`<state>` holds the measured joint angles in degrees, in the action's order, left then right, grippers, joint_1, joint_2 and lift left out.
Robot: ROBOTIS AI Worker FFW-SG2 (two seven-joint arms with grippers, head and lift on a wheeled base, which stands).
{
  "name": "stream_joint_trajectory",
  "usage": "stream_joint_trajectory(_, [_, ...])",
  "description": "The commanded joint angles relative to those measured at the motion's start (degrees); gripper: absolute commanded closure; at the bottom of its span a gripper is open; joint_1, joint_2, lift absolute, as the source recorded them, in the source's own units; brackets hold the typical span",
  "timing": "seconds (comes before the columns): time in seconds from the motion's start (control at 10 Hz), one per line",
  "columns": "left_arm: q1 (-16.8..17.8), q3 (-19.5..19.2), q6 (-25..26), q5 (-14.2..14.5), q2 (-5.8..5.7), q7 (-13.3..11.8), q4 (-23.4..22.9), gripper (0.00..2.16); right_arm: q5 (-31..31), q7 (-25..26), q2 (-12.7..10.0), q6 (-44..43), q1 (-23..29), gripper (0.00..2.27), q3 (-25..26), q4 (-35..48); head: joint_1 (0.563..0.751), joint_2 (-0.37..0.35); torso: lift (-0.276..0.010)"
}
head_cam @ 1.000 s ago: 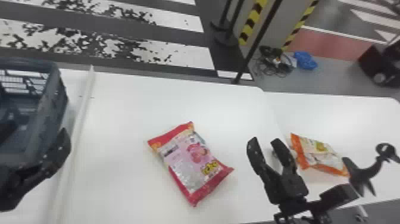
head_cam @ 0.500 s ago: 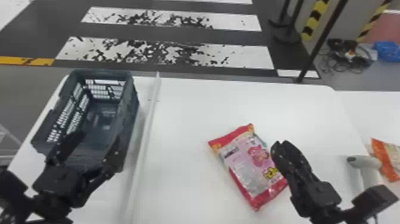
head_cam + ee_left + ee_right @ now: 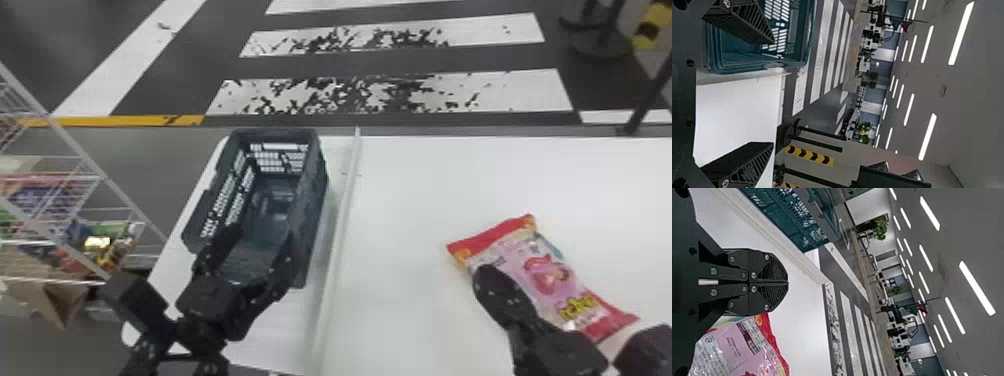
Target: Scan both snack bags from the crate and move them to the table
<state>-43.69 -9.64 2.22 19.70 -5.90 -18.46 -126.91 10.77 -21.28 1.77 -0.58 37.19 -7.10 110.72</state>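
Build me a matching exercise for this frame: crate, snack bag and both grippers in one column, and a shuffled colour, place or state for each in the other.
Column one
1. Crate
2. Snack bag
3. Left gripper
4. Right gripper

Column two
A. Pink with red ends, lying on the white table
B. Jaws closed against each other
C. Dark blue-green, with slotted walls
D. Jaws spread apart

Right pairs: 1-C, 2-A, 3-D, 4-B
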Motion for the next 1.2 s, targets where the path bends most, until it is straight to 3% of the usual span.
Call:
stream_joint_trajectory(0.0, [0.0,0.1,0.0,0.1,-0.26,-0.3,0.1,0.08,-3.0,1.3,-0.2,1.1,-3.6,2.23,-2.7,-2.7,0.695,0.242,-0.087])
stream_joint_trajectory(0.2, [-0.2,-0.1,0.2,0.1,-0.43,-0.4,0.2,0.08,-4.9,3.5,-0.3,5.1,-11.1,2.23,-4.4,-9.6,0.695,0.268,-0.087])
stream_joint_trajectory(0.4, [-0.4,-0.6,0.0,0.2,-0.43,-0.4,0.3,0.08,-5.5,5.6,-0.6,6.0,-15.4,2.23,-6.2,-14.5,0.695,0.284,-0.087])
stream_joint_trajectory(1.1, [1.1,-0.6,-1.2,1.7,0.01,-1.7,3.6,0.08,-5.8,12.0,-0.9,7.4,-22.6,2.22,-5.1,-23.4,0.695,0.272,-0.087])
